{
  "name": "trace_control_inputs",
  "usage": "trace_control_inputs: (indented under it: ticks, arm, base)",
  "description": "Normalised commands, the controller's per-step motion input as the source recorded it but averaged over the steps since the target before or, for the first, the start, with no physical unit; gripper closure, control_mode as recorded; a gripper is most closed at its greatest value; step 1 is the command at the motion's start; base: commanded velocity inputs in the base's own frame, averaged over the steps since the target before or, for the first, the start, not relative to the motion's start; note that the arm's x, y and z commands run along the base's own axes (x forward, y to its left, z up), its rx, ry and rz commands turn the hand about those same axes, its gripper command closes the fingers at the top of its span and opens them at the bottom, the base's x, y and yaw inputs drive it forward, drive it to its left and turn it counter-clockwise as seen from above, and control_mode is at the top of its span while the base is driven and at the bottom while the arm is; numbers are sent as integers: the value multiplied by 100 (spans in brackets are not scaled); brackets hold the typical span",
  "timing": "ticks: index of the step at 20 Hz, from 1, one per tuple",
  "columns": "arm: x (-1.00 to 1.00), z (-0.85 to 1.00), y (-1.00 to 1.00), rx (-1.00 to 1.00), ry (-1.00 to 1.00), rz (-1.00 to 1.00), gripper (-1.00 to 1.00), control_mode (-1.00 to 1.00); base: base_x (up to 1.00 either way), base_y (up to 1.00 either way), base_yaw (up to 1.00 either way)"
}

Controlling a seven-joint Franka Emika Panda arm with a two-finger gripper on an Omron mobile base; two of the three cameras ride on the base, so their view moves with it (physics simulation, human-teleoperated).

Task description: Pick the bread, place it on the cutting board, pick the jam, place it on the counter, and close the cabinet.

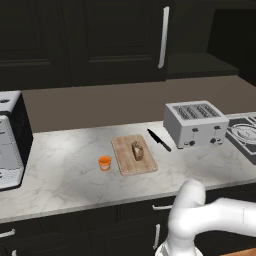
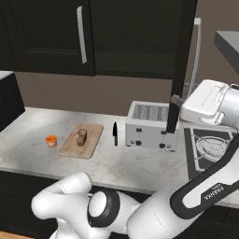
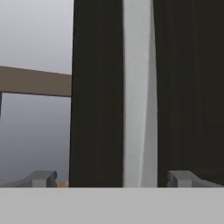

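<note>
**Tool spread wide at the cabinet door**

My tool point(image 3: 112, 178) stands released, its 2 fingertips point(image 3: 41, 178) on either side of the silver handle point(image 3: 139, 94) of the cabinet point(image 3: 98, 94) door, which stands edge-on just ahead. Far below and to my left, the bread point(image 2: 81, 136) lies on the cutting board point(image 2: 92, 138), the jam point(image 2: 51, 140) beside it on the counter point(image 2: 140, 161).
</note>
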Motion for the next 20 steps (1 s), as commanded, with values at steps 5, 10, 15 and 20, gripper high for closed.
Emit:
trace_control_inputs:
  ticks: [5,10,15,20]
  arm:
    - [0,0,32,0,0,-10,-100,-100]
    - [0,0,39,0,0,-10,-100,-100]
    - [0,0,40,0,0,-10,-100,-100]
    - [0,0,41,0,0,-10,-100,-100]
  base:
    - [0,0,0]
    - [0,0,0]
    - [0,0,0]
    - [0,0,0]
